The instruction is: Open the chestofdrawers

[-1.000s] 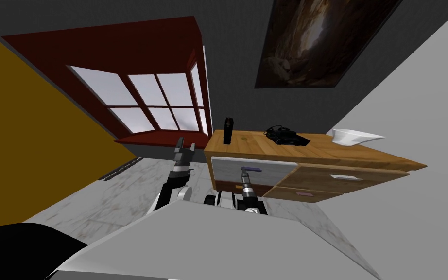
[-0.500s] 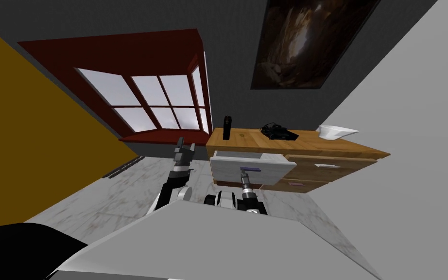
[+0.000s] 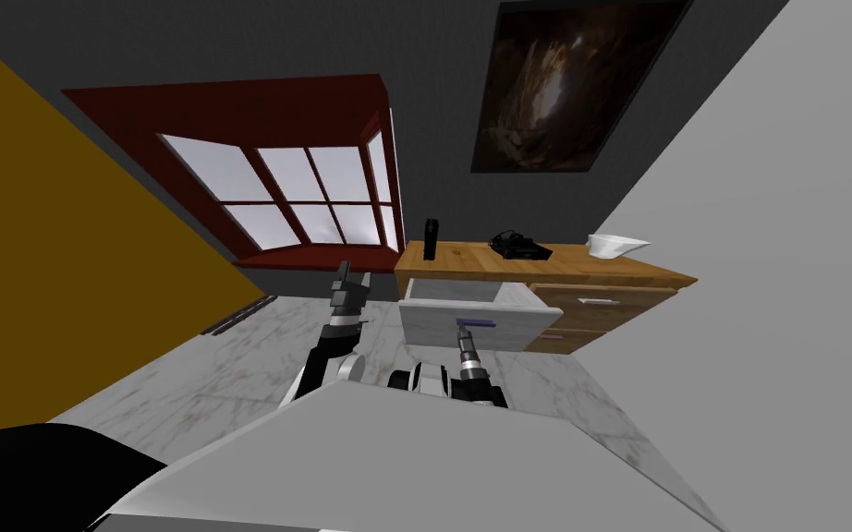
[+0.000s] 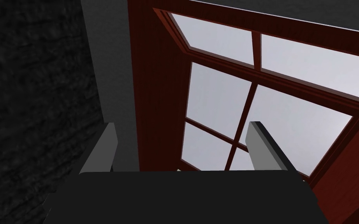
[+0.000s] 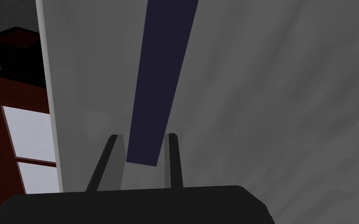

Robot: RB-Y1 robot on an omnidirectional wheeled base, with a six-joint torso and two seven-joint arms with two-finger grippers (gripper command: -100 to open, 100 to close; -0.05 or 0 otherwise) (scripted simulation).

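A wooden chest of drawers (image 3: 600, 272) stands against the dark wall. Its upper left drawer (image 3: 484, 325), grey-fronted, is pulled far out, showing its inside. My right gripper (image 3: 463, 325) is shut on the drawer's dark blue handle (image 3: 476, 322). In the right wrist view the handle (image 5: 161, 85) runs between the two fingers (image 5: 172, 155), which press its sides against the grey front (image 5: 272, 97). My left gripper (image 3: 354, 273) is raised to the left of the chest, open, with nothing between its fingers (image 4: 262, 146).
On the chest's top stand a black upright box (image 3: 431, 238), a black device with cables (image 3: 517, 247) and a white bowl (image 3: 614, 246). A red-framed bay window (image 3: 295, 199) is at the left, a grey wall (image 3: 785, 277) at the right. Marble floor (image 3: 221, 379) lies below.
I have backed away from the chest, with my right gripper holding the handle. The grey drawer has slid further out of the chest and now shows its inside. The left arm has not moved.
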